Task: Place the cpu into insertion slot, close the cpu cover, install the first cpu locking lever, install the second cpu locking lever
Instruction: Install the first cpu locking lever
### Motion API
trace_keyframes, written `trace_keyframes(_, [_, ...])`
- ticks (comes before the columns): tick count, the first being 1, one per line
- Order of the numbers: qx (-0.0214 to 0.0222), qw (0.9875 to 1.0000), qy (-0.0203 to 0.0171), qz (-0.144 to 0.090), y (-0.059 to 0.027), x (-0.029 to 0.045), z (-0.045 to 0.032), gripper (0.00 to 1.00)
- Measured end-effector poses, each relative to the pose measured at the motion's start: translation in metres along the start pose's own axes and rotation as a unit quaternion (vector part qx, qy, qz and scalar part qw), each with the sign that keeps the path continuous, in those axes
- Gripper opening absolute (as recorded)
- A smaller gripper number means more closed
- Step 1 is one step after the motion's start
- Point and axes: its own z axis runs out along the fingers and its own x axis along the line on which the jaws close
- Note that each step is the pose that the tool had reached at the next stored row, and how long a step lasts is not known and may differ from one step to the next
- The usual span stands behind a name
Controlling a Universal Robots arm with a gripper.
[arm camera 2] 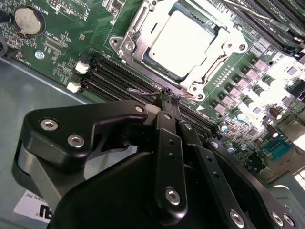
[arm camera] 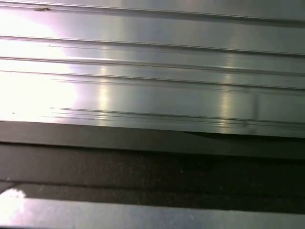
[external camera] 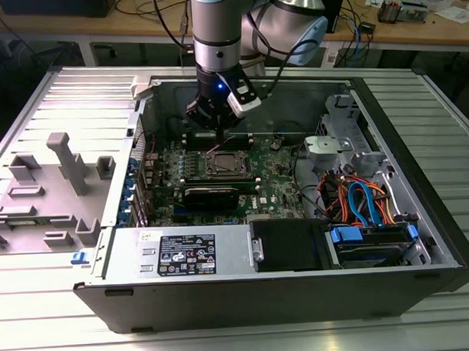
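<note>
Fingers [arm camera 2: 167, 124] of the gripper [arm camera 2: 170, 95] sit pressed together, as far as I can make out in the second wrist view. Their tips are down at the edge of the insertion slot [arm camera 2: 125, 47], on the side that faces the long black memory slots [arm camera 2: 114, 76]. The cpu [arm camera 2: 178, 43] lies flat inside the insertion slot, and its dull silver top shows through the window of the cpu cover [arm camera 2: 217, 38], which is folded down over it. A thin wire locking lever [arm camera 2: 143, 91] runs along that same edge of the insertion slot, and its curled end reaches right up to the fingertips; I cannot tell whether they grip it or only touch it. A coin battery [arm camera 2: 25, 21] sits on the green board well apart from the insertion slot. In the exterior view I see the arm [external camera: 216, 37] coming straight down into the open computer case [external camera: 262, 298], which lies on the ribbed metal worktop [external camera: 225, 341], with the gripper just beside the insertion slot.
</note>
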Motion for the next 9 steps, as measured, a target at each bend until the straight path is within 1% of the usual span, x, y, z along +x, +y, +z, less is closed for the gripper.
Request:
trace_keyframes(5, [0.0, 1.0, 0.0, 0.0, -0.0003, -0.0053, 0.0028, 0.11])
trace_keyframes(9, [0.0, 1.0, 0.0, 0.001, -0.0004, -0.008, 0.0044, 0.11])
